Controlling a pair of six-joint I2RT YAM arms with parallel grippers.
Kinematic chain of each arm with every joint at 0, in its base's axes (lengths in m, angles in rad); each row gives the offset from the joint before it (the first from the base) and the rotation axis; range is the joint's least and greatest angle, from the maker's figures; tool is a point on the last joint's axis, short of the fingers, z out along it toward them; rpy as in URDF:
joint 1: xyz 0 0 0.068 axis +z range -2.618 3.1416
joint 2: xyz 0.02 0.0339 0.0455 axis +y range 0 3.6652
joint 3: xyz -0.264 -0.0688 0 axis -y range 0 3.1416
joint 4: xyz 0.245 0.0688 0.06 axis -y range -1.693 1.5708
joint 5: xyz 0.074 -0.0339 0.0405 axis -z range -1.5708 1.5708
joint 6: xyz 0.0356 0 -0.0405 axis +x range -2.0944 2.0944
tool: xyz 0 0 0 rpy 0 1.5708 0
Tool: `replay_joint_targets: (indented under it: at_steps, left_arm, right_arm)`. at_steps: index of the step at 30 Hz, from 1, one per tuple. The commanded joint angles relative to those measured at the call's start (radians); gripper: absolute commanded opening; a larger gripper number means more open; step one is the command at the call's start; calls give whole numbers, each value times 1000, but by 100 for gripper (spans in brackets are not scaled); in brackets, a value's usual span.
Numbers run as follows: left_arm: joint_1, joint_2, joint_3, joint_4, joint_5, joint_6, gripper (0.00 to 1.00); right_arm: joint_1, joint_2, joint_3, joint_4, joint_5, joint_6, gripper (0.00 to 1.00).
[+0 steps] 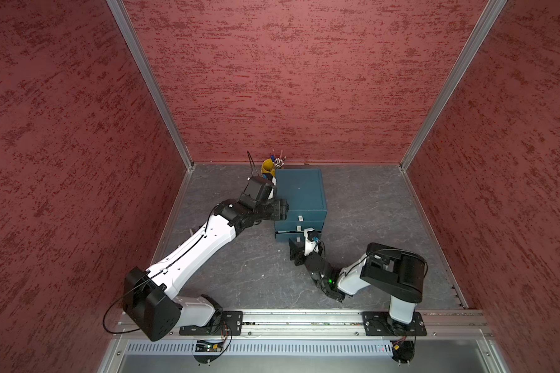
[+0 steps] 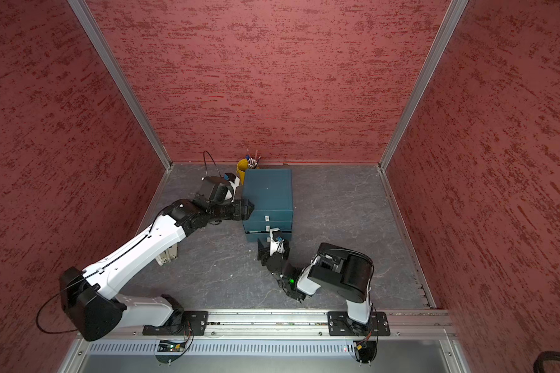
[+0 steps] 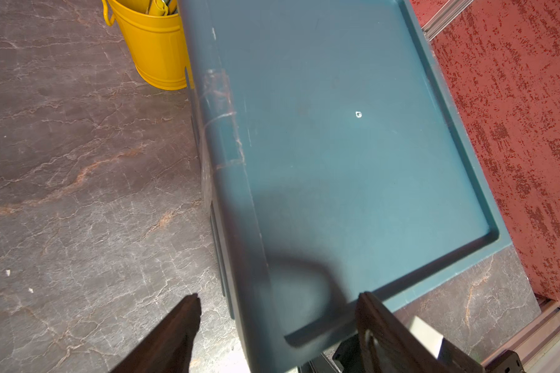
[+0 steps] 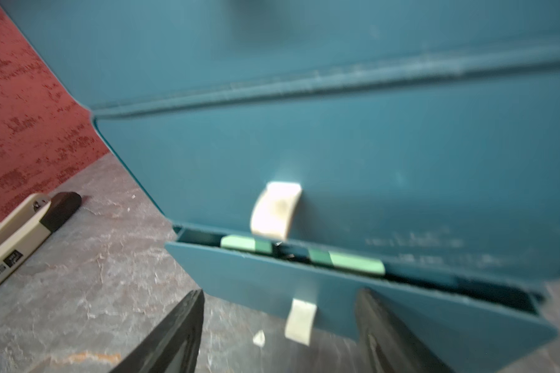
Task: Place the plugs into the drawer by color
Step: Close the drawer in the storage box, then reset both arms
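The dark teal drawer [image 1: 299,197] chest stands near the back wall in both top views [image 2: 267,193]. Its bottom drawer [image 4: 304,290] is out by a narrow gap. In that gap lie two mint green plugs [image 4: 244,243], the second one [image 4: 358,262] further along. My right gripper [image 4: 282,295] is open just in front of the bottom drawer, with the drawer's white pull tab [image 4: 299,321] loose between the fingers. Open as well, my left gripper [image 3: 278,302] straddles the chest's front left top corner [image 1: 280,210]: one finger is over the lid, the other over the floor.
A yellow pen cup [image 1: 268,166] stands beside the chest's left side, near the back corner. A beige-grey strip with a black end [image 4: 20,232] lies on the floor left of the chest, partly under my left arm [image 2: 167,255]. Red walls enclose three sides.
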Motion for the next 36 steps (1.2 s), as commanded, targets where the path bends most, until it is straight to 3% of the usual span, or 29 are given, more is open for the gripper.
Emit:
replay_joint_targets:
  at_steps: [1, 8, 9, 10, 12, 14, 17, 21, 24, 25, 28, 30, 33, 36]
  left_arm:
    - [1, -14, 11, -57, 8, 14, 78]
    - [-1, -22, 6, -65, 1, 14, 78]
    - [-1, -23, 7, -65, 0, 10, 79]
    - [-1, -26, 9, -66, 2, 7, 79]
    - [-1, -31, 23, -71, 0, 5, 80]
    - [-1, -40, 41, -69, -8, 9, 83]
    - [2, -54, 72, -54, -32, 31, 89]
    - [23, -80, 136, -30, -90, 61, 100]
    - [44, -121, 168, 16, -200, 92, 100]
    - [45, -142, 158, 54, -275, 113, 100]
    - [62, -216, 58, 252, -522, 239, 100]
    - [108, -263, -46, 419, -568, 344, 100]
    - [226, -314, -272, 731, -605, 425, 100]
    - [388, -322, -544, 1100, -595, 419, 100]
  right_arm:
    - [-21, 18, 26, 36, -30, -66, 77]
    - [-35, -1, 12, 32, -80, -93, 78]
    - [-33, -23, -6, 35, -100, -94, 91]
    - [-27, -56, -32, 39, -117, -95, 98]
    - [3, -146, -75, -13, -91, -106, 99]
    - [45, -313, -96, -185, -25, -111, 99]
    - [51, -650, -42, -713, -34, 4, 99]
    - [49, -994, 71, -1167, -6, -34, 98]
    - [28, -1127, 158, -1354, 199, -73, 98]
    - [15, -1155, 152, -1336, 272, -117, 98]
    - [-3, -1235, 60, -1077, 345, -467, 98]
    - [-89, -1262, 40, -997, 374, -538, 98]
    - [-357, -1262, 36, -1077, 250, -413, 98]
    - [-681, -1145, 13, -1126, 75, -244, 98]
